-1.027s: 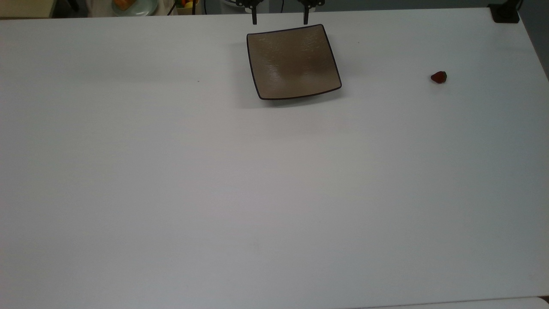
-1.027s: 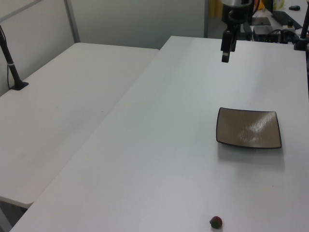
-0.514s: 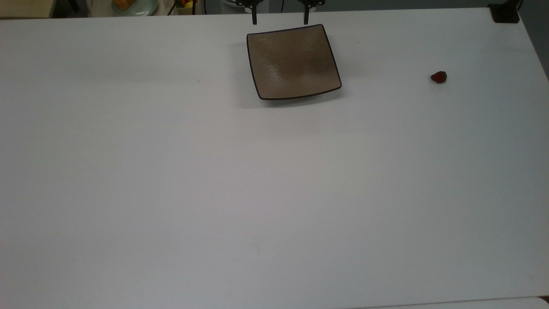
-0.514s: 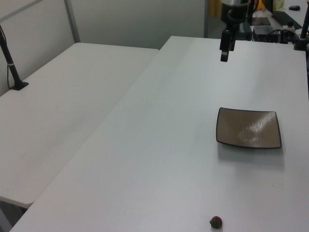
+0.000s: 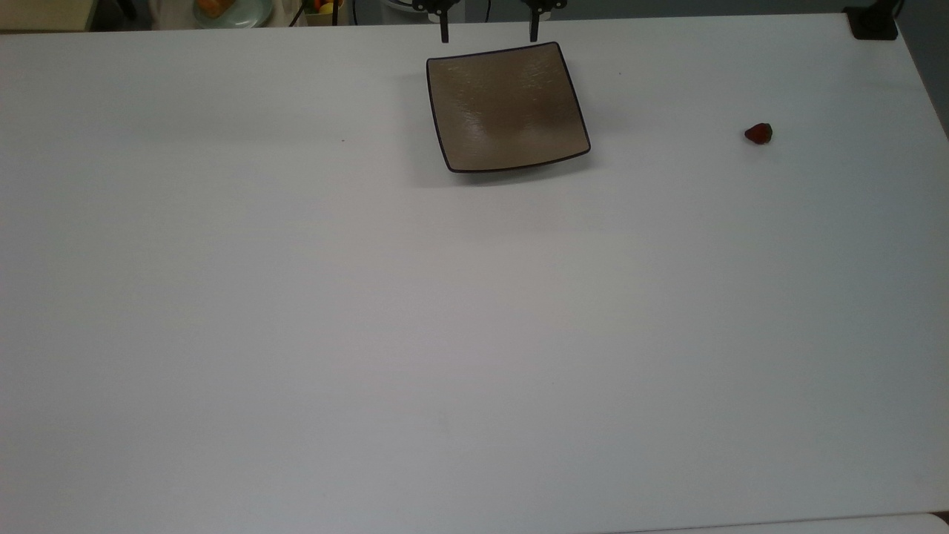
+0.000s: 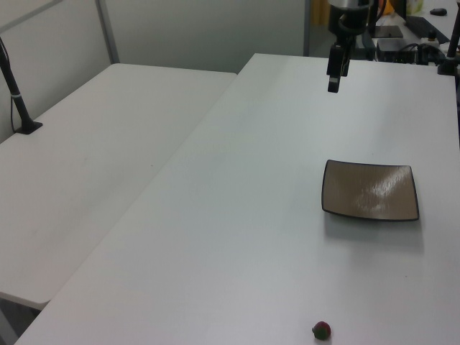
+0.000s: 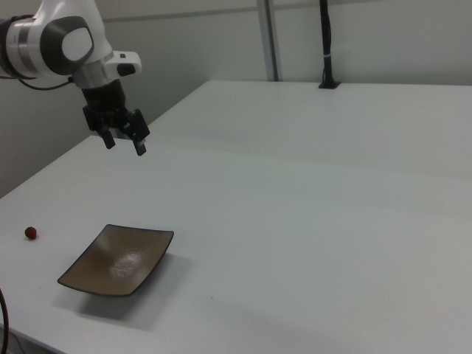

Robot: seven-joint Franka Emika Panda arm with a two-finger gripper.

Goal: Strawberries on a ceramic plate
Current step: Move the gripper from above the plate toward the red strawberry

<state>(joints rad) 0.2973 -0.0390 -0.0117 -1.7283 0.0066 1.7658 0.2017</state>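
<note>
A square tan-brown ceramic plate (image 5: 508, 105) (image 6: 371, 190) (image 7: 118, 259) with a thin dark rim lies bare on the white table. One small dark red strawberry (image 5: 758, 133) (image 6: 322, 330) (image 7: 30, 233) rests on the table, far off to the top view's right of the plate. My gripper (image 5: 488, 33) (image 6: 334, 88) (image 7: 124, 143) hangs open in the air beyond the plate's far edge, well above the table. Its two dark fingers (image 5: 443, 33) stand wide apart with nothing between them.
A second white table (image 6: 93, 172) adjoins on the left view's left, with a black post (image 6: 16, 90) clamped to it. A pale green dish (image 5: 233, 12) with fruit sits past the top view's upper edge. A black mount (image 5: 873, 24) occupies the table's corner.
The gripper has drifted a little toward the top view's right. Plate and strawberry have not moved.
</note>
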